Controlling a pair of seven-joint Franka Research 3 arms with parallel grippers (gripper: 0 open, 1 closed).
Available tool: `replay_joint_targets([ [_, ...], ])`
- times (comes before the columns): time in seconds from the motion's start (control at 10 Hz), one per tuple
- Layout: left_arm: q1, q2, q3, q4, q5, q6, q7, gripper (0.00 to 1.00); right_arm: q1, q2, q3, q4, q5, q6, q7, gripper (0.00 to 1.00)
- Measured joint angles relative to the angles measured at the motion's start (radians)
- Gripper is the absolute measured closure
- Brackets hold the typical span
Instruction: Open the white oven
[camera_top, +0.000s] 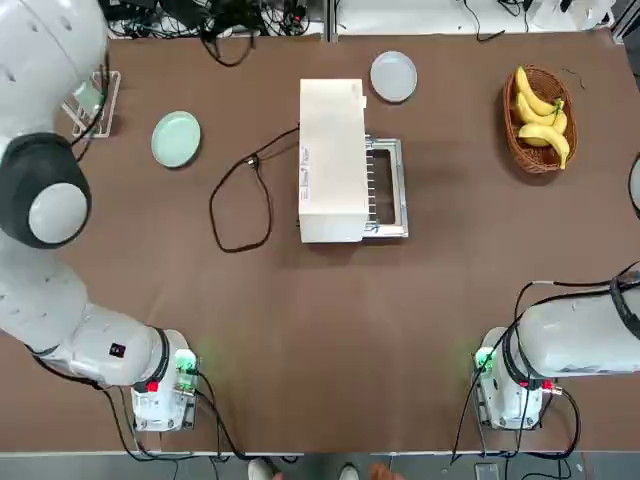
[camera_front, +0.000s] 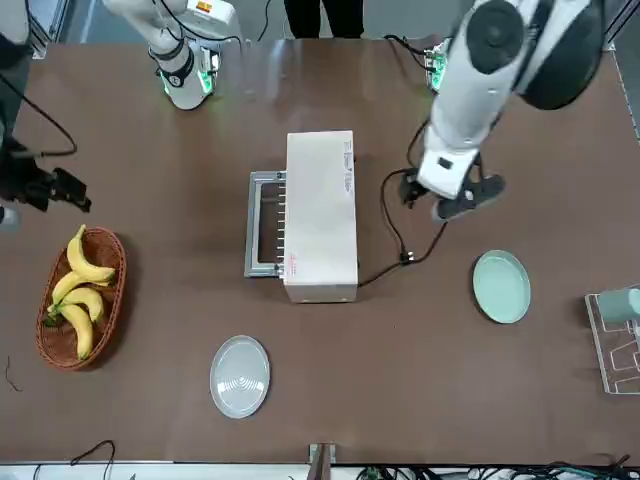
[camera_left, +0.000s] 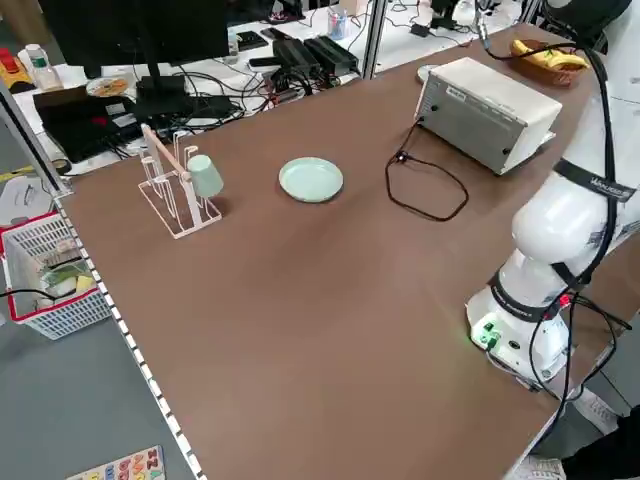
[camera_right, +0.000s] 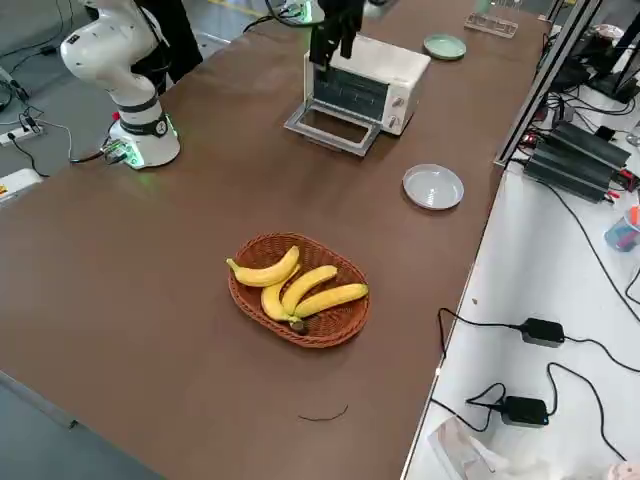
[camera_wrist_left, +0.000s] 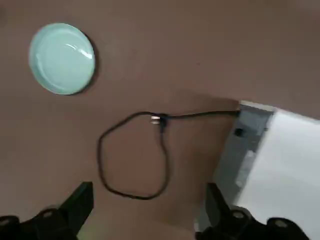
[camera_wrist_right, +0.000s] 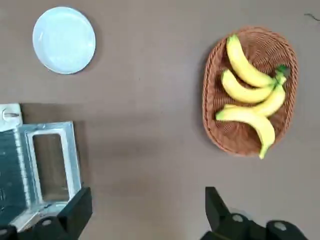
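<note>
The white oven (camera_top: 330, 160) stands mid-table, its black cord (camera_top: 240, 200) looping off toward the robot's left. Its silver-framed glass door (camera_top: 390, 190) lies folded down flat on the side facing the robot's right, showing the wire rack (camera_right: 350, 93). My left gripper (camera_wrist_left: 148, 200) hangs open high above the cord, behind the oven's back (camera_wrist_left: 240, 145), and holds nothing. My right gripper (camera_wrist_right: 147, 197) is open and empty too, raised between the flat door (camera_wrist_right: 47, 160) and the banana basket (camera_wrist_right: 250, 95). From the front it shows at the table's edge (camera_front: 60, 190).
A wicker basket of bananas (camera_top: 540, 118) sits at the far right. A grey plate (camera_top: 393, 76) lies just beyond the oven and a green plate (camera_top: 176, 138) to its left. A rack with a cup (camera_left: 185, 185) stands at the far left.
</note>
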Motion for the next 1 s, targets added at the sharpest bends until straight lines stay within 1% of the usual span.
replay_joint_targets([
  [0.2, 0.108, -0.036, -0.001, 0.001, -0.012, -0.036, 0.126, 0.0, -0.001, -0.023, -0.045, -0.001, 0.0, -0.026, 0.001, 0.0],
  [0.3, 0.156, -0.058, 0.001, 0.001, -0.029, -0.056, 0.239, 0.0, -0.002, -0.022, -0.06, -0.006, 0.001, -0.026, 0.001, 0.0],
  [0.4, 0.188, -0.08, 0.006, 0.001, -0.038, -0.085, 0.344, 0.0, -0.002, -0.021, -0.063, -0.012, 0.003, -0.026, 0.001, 0.0],
  [0.6, 0.212, -0.124, 0.032, 0.001, -0.044, -0.118, 0.49, 0.0, 0.001, -0.021, -0.062, -0.028, 0.014, -0.009, 0.003, 0.0],
  [0.7, 0.213, -0.143, 0.064, 0.001, -0.068, -0.131, 0.549, 0.0, 0.003, -0.021, -0.062, -0.038, 0.015, 0.011, 0.004, 0.0],
  [0.9, 0.217, -0.164, 0.147, 0.002, -0.126, -0.136, 0.636, 0.0, 0.009, -0.023, -0.062, -0.041, 0.015, 0.021, 0.004, 0.0],
  [1.0, 0.224, -0.166, 0.163, 0.01, -0.13, -0.135, 0.656, 0.0, 0.014, -0.024, -0.062, -0.041, 0.015, 0.019, 0.004, 0.0],
])
